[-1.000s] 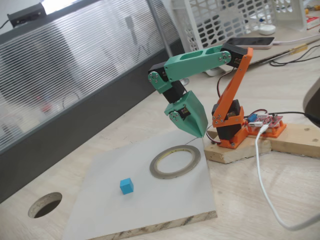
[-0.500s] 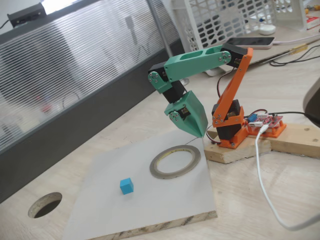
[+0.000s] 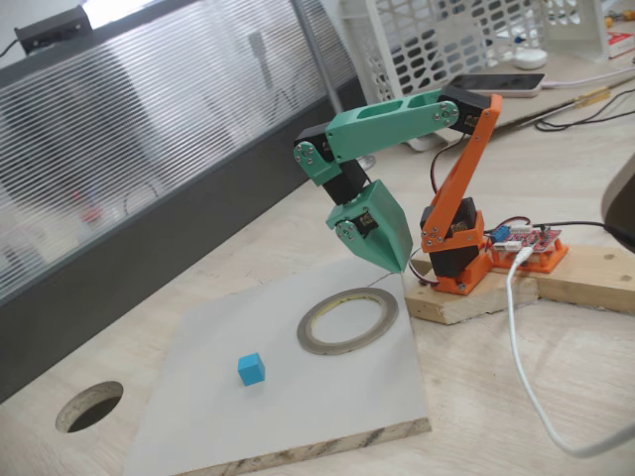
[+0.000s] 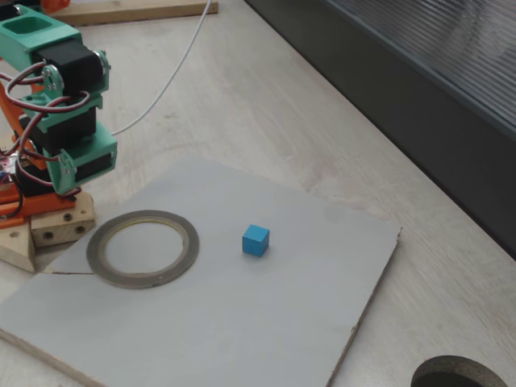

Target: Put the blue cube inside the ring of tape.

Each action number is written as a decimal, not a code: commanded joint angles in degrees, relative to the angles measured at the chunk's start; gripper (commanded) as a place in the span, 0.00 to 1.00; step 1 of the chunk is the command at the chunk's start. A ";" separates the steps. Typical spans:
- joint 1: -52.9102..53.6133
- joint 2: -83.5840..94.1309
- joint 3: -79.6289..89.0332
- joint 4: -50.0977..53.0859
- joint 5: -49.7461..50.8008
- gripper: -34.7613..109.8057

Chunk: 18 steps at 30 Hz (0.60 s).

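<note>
The folded arm hangs its jaws (image 3: 397,260), seemingly closed and empty, above the ring of tape (image 3: 347,319), well apart from the blue cube (image 3: 251,369).

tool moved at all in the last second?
No. In a fixed view the tool hangs at the same spot, tip just above the far rim of the ring of tape. The blue cube sits apart on the board.

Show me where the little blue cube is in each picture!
A fixed view: the blue cube sits low and left of centre on the grey board, down-left of the ring of tape.
Another fixed view: the blue cube sits near the middle, right of the ring of tape.
Shared landmark: the ring of tape.
</note>
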 commanded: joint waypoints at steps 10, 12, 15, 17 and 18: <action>-0.26 0.35 0.00 0.18 0.79 0.26; -0.35 0.35 0.00 0.18 0.97 0.26; -0.35 0.35 0.00 0.18 0.97 0.26; -0.44 0.35 0.00 0.18 1.05 0.26; -0.44 0.35 0.00 0.18 1.05 0.26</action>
